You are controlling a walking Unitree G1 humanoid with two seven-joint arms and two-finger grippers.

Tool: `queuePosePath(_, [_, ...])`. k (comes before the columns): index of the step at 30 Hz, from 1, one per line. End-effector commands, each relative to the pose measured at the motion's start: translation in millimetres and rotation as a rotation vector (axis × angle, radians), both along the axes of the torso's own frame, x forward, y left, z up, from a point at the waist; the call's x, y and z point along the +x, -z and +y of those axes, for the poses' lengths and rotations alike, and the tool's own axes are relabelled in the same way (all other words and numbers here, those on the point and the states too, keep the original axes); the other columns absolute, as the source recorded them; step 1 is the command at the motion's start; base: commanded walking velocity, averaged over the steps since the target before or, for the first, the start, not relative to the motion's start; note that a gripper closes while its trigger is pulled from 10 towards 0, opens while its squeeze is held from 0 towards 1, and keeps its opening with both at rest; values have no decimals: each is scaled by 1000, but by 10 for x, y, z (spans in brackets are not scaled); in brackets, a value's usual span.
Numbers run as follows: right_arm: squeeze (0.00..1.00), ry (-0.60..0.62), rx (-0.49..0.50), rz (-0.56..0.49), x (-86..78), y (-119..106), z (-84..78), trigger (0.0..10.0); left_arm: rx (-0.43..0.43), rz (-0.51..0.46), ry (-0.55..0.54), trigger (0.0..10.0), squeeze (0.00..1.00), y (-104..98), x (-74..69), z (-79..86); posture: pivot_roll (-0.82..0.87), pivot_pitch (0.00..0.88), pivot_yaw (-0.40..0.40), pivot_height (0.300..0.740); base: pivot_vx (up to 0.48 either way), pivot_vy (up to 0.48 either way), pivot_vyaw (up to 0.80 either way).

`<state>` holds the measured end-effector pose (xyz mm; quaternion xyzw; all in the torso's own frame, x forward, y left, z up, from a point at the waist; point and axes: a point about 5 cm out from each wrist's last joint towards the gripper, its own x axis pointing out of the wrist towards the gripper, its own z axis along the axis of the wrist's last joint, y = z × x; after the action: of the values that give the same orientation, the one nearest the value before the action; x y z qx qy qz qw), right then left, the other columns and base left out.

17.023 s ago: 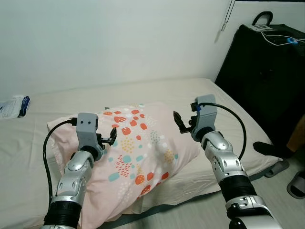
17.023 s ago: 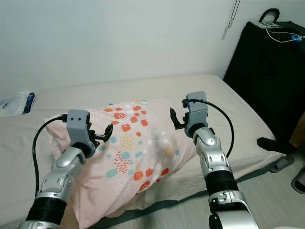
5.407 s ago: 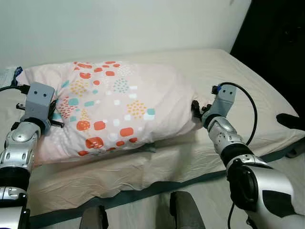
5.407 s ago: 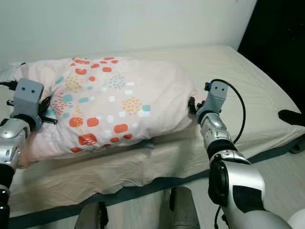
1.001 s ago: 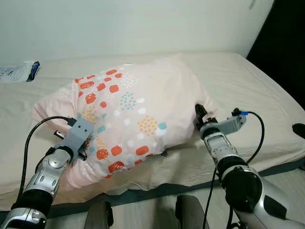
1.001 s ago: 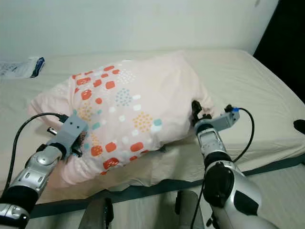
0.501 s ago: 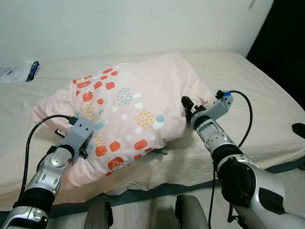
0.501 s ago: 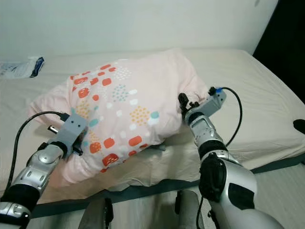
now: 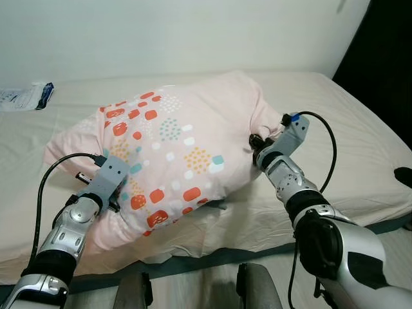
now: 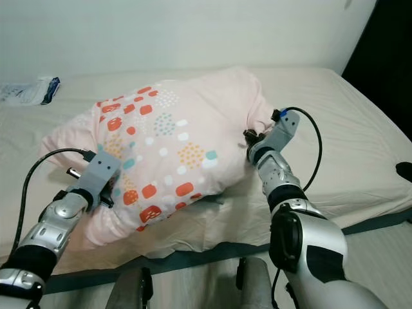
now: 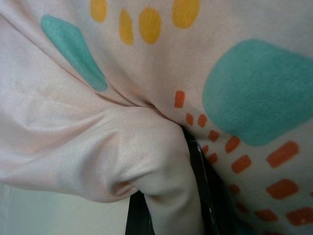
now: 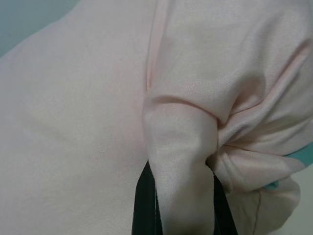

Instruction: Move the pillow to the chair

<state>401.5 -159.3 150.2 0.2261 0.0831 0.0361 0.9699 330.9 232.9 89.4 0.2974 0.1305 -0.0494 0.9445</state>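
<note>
- So, the pillow [image 9: 174,154] fills the middle of the head view, a big pale pink one with orange, teal and yellow spots, resting on the bed [image 9: 347,122] with its far end raised toward the wall.
- My left jaws [image 9: 119,196] are at the lower left of the frame, pressed into the pillow's near corner. In the left wrist view they are closed on a bunched fold of the pink cover, the fabric pinched between the black fingers [image 11: 200,196].
- My right jaws [image 10: 251,138] sit right of centre, at the pillow's right end where the cover gathers into creases. In the right wrist view they too are clamped on a tuck of cloth, which bulges out between the two fingers [image 12: 146,205] (plain pink there, with a sliver of teal at the edge).
- The pillow's underside touches the cream sheet along its near edge.
- A white and blue packet [image 9: 26,96] lies on the bed at the upper left, well apart from the pillow.
- A dark piece of furniture [image 9: 386,64] stands at the upper right beside the bed.
</note>
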Motion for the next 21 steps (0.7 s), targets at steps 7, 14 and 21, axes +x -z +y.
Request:
queuePosePath(7, [0, -28, -101, -83, 30, -120, 63, 0, -227, -53, -35, 0, 0, -31, 15, -177, 17, 22, -86, 577, 0, 0, 0])
queuePosePath(14, [0, -20, -118, -254, 61, -402, 72, 0, -601, -276, -40, 1490, 0, -500, 56, -446, -1, 13, -90, 577, 0, 0, 0])
queuePosePath(21, [0, -21, -128, -382, 37, -616, 123, 0, -712, -398, 0, 10000, 0, -833, 34, -614, -1, 0, -87, 577, 0, 0, 0])
